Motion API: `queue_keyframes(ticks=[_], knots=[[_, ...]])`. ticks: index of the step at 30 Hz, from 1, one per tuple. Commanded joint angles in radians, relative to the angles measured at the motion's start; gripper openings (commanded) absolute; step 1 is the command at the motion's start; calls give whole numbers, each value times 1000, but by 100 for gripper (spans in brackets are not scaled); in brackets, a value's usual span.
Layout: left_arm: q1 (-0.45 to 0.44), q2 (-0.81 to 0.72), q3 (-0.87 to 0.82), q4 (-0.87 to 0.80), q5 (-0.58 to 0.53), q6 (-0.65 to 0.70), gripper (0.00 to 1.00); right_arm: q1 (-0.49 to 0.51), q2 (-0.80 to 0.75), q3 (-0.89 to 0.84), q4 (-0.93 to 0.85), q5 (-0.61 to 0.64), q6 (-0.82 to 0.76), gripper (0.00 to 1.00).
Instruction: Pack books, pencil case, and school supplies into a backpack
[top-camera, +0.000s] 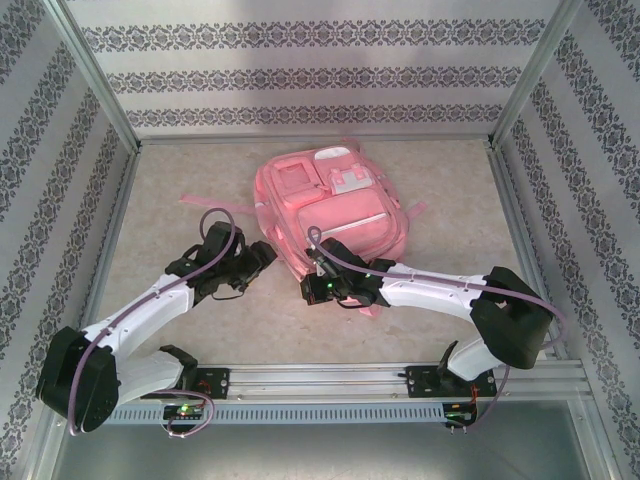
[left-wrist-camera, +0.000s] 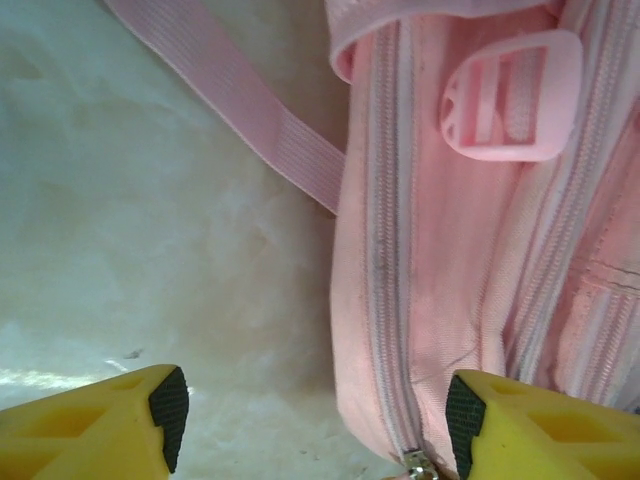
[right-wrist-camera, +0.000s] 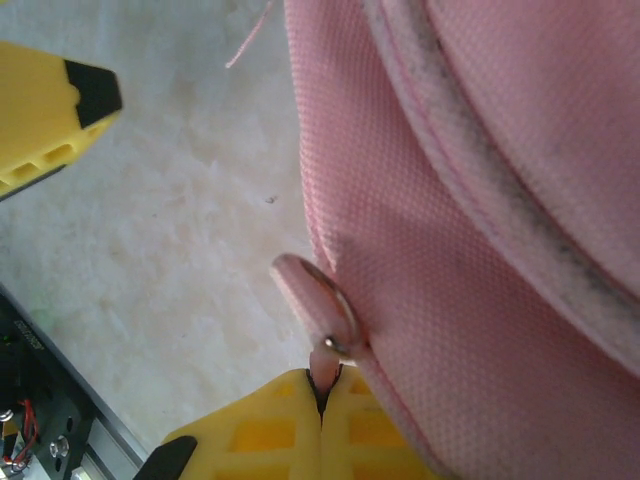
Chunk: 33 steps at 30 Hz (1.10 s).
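- Backpack (top-camera: 335, 215), the big pink one, lies flat on the counter (top-camera: 180, 190), about in the middle and a little toward the far side. Its white-grey front patches face up.
- My right claw (right-wrist-camera: 322, 395) is closed completely. Between its yellow fingertips it pinches the end of the small pink zip pull (right-wrist-camera: 312, 300), at the near left corner of the backpack.
- The zip pull stands out from the pink fabric, and a small metal link shows just above my fingertips.
- My left claw (left-wrist-camera: 318, 425) is wide open and holds nothing. It hangs low at the left side of the backpack, near the same corner.
- Of its two black pads (left-wrist-camera: 170, 415), one is over the bare counter and the other is over the pink fabric. Whether that second pad touches the fabric, I cannot tell.
- Between the pads runs the edge of the backpack with a closed zip (left-wrist-camera: 385, 250). The metal slider (left-wrist-camera: 418, 462) of this zip sits at the near end, just beside the second pad.
- A pink strap (left-wrist-camera: 250, 110) goes slantwise over the counter and meets the side of the backpack.
- A pink plastic buckle (left-wrist-camera: 510, 95) lies on the fabric, beyond the zip.
- In my right wrist view, one yellow finger (right-wrist-camera: 50, 110) of the left claw is near, above the bare counter and apart from the backpack.
- My two claws are close to each other, and they do not touch.
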Motion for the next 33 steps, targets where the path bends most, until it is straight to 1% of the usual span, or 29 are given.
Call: queue_keyframes(ticks=[1, 4, 7, 9, 13, 16, 18, 21, 24, 29, 30, 33], knots=[[-33, 16, -5, 178, 44, -43, 68, 9, -32, -13, 92, -20, 11, 0], [-73, 69, 10, 208, 41, -52, 64, 8, -50, -31, 103, -16, 18, 0], [-102, 124, 3, 258, 47, -78, 57, 1, -72, -44, 101, -13, 20, 0], [-109, 145, -8, 291, 51, -92, 50, -9, -87, -55, 97, -17, 26, 0], [-121, 157, -14, 309, 19, -93, 45, -26, -109, -82, 118, -40, 42, 0], [-126, 193, 10, 327, 13, -91, 41, -28, -109, -88, 134, -64, 43, 0], [-130, 221, 27, 352, 16, -91, 37, -28, -105, -88, 135, -73, 41, 0], [-137, 259, 58, 357, 18, -81, 29, -32, -120, -99, 126, -57, 39, 0], [-140, 268, 52, 362, 6, -78, 21, -39, -152, -121, 115, -30, 39, 0], [-140, 270, 44, 360, -25, -66, 2, -41, -161, -119, 44, -4, 26, 0], [-140, 269, 48, 354, -30, -60, 0, -40, -163, -119, 31, 2, 24, 0], [-138, 262, 60, 328, -46, -42, 0, -40, -173, -109, -49, 36, 8, 0]])
